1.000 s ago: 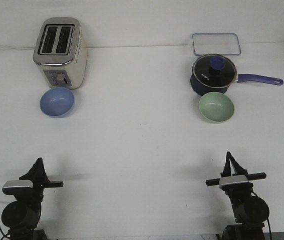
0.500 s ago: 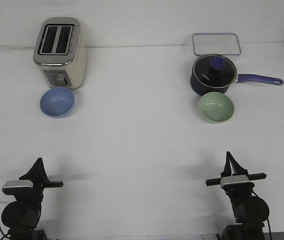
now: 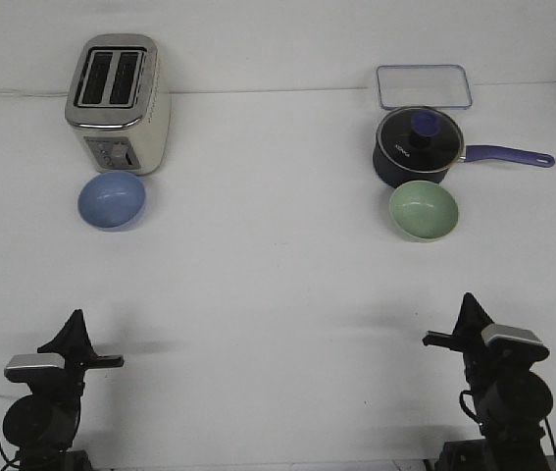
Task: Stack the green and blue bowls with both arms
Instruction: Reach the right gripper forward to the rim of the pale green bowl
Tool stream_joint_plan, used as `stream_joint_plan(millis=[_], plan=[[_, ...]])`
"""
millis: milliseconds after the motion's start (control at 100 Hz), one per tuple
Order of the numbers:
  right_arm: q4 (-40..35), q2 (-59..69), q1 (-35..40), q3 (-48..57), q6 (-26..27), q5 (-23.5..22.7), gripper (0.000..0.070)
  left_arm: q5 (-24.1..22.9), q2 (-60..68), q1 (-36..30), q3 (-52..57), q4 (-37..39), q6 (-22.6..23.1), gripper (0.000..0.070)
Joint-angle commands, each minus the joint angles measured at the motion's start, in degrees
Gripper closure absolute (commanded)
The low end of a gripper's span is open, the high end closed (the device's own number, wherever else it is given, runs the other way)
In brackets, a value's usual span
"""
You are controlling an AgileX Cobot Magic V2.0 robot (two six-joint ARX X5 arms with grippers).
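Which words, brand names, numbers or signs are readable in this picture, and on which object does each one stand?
None can be read for certain.
Saucepan: small pale lettering on its dark lid, too blurred to read.
Toaster: control panel with knobs; markings too small to read.
Blue bowl, green bowl: plain.
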Motion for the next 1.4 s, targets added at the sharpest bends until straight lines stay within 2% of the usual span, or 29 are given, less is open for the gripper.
stream_joint_plan(millis=[0,40,110,150,340,570,910,1050,1100,1130,1170,1270,1390], plan=[[-2.8,5.9,-0.1,5.5,0.9,0.2,0.0687,0.0,0.0,0.1,-1.1,0.7,-0.1,0.0685],[-4.7,9.9,-0.1,9.0,0.1,0.2,0.0603,0.0,0.0,0.1,-1.1,0.7,-0.1,0.0685],[-7.3,16.3,-0.2,14.4,-0.8,0.2,0.031,0.0,0.0,0.1,-1.1,0.7,-0.1,0.0685],[-8.4,19.9,-0.3,17.2,-1.1,0.2,0.0237,0.0,0.0,0.1,-1.1,0.7,-0.1,0.0685],[-11.7,38.0,-1.7,30.6,-3.4,-1.3,0.0231,0.0,0.0,0.1,-1.1,0.7,-0.1,0.0685],[-16.4,61.4,-6.8,45.3,-8.2,-4.1,0.0232,0.0,0.0,0.1,-1.1,0.7,-0.1,0.0685],[-17.0,86.2,-11.5,57.6,-9.8,-9.1,0.0232,0.0,0.0,0.1,-1.1,0.7,-0.1,0.0685],[-16.6,91.4,-11.7,59.4,-9.9,-9.5,0.0235,0.0,0.0,0.1,-1.1,0.7,-0.1,0.0685],[-16.0,92.7,-11.7,59.5,-9.9,-10.2,0.0265,0.0,0.0,0.1,-1.1,0.7,-0.1,0.0685],[-15.9,93.1,-11.7,59.5,-9.9,-10.7,0.0302,0.0,0.0,0.1,-1.1,0.7,-0.1,0.0685],[-15.9,93.6,-11.7,59.5,-10.1,-11.1,0.04,0.0,0.0,0.1,-1.1,0.7,-0.1,0.0685],[-15.8,93.9,-11.7,59.5,-10.7,-12.0,0.0691,0.0,0.0,0.1,-1.1,0.6,-0.1,0.0685],[-16.3,93.1,-11.7,60.0,-11.0,-12.3,0.07,0.0,0.0,0.1,-1.1,0.7,-0.1,0.0685]])
